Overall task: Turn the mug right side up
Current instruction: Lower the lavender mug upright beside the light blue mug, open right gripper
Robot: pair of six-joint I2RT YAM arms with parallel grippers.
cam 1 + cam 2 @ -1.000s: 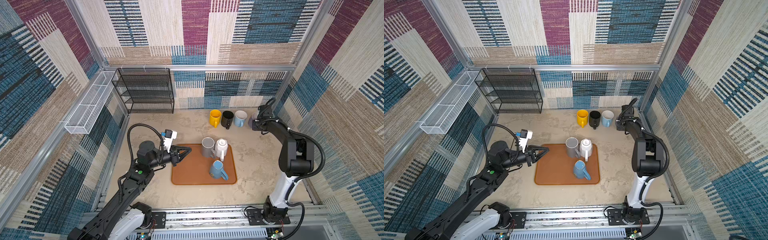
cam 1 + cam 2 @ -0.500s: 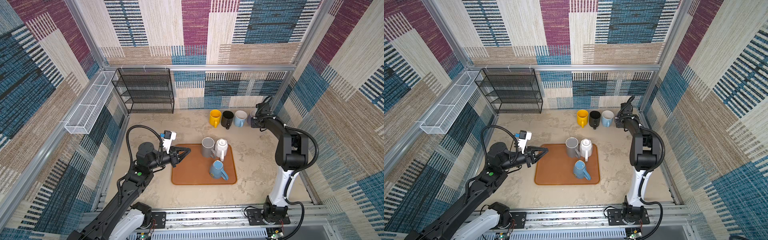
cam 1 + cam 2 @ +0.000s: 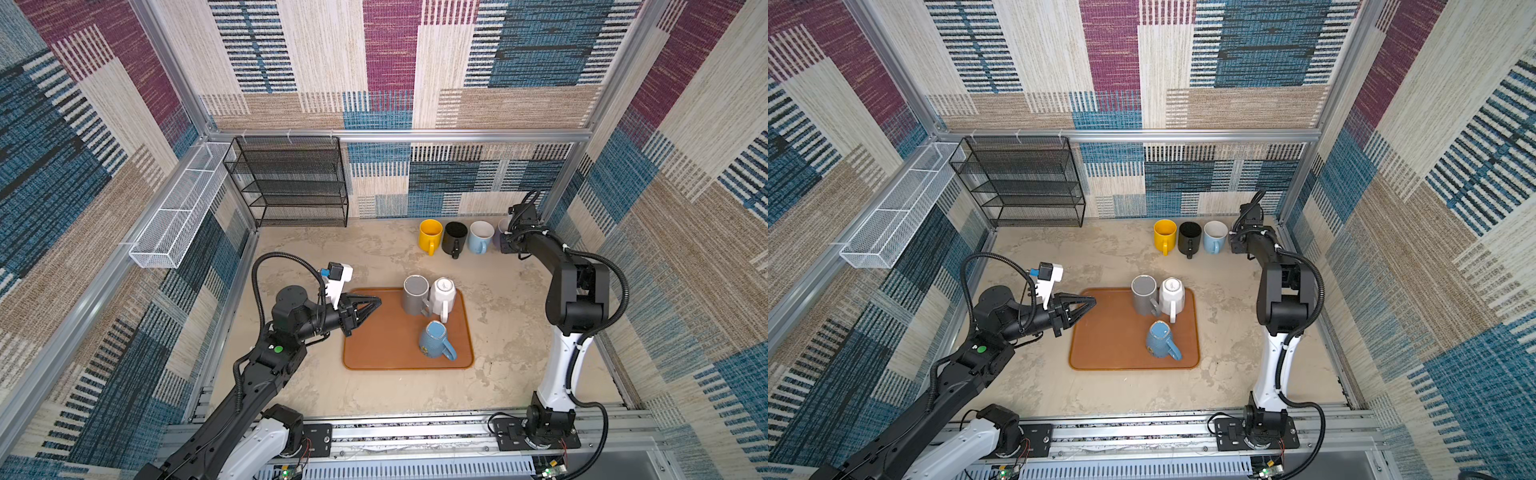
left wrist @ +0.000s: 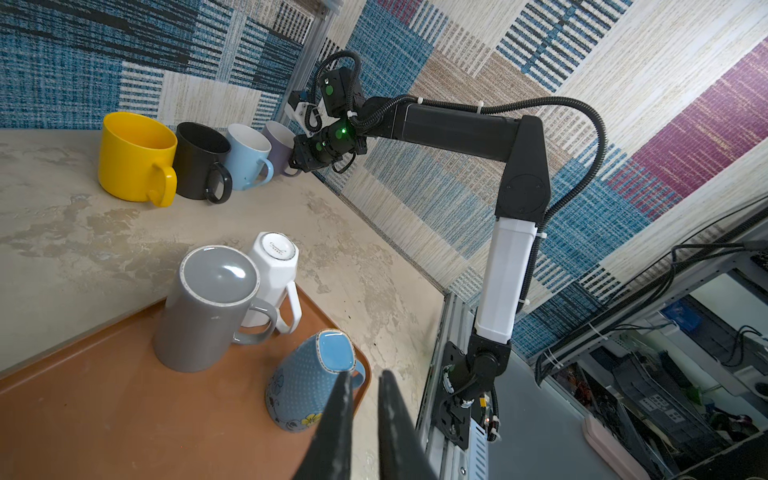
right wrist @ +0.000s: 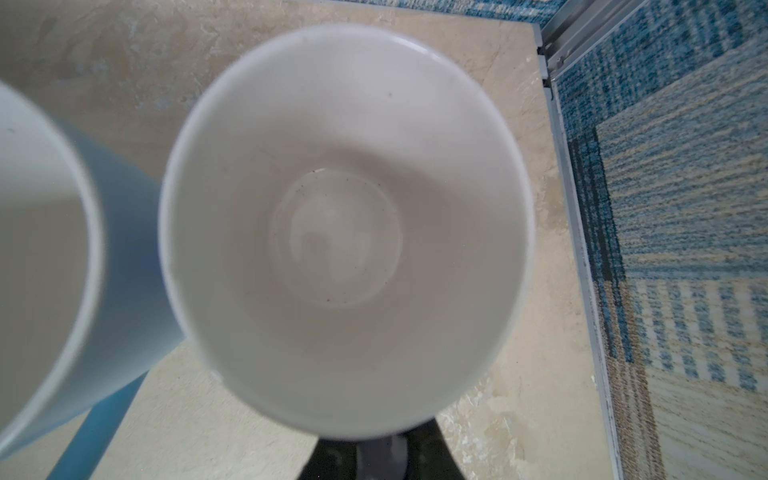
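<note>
Your brown tray (image 3: pixel 382 349) sits mid-table. Your left gripper (image 3: pixel 376 302) hovers over the tray's left edge, jaws closed on nothing. At the far right, your right gripper (image 5: pixel 380 451) is clamped on the handle of the lavender mug (image 4: pixel 280 145), which stands right side up just beside the light blue mug (image 3: pixel 481 235), ending the row.
</note>
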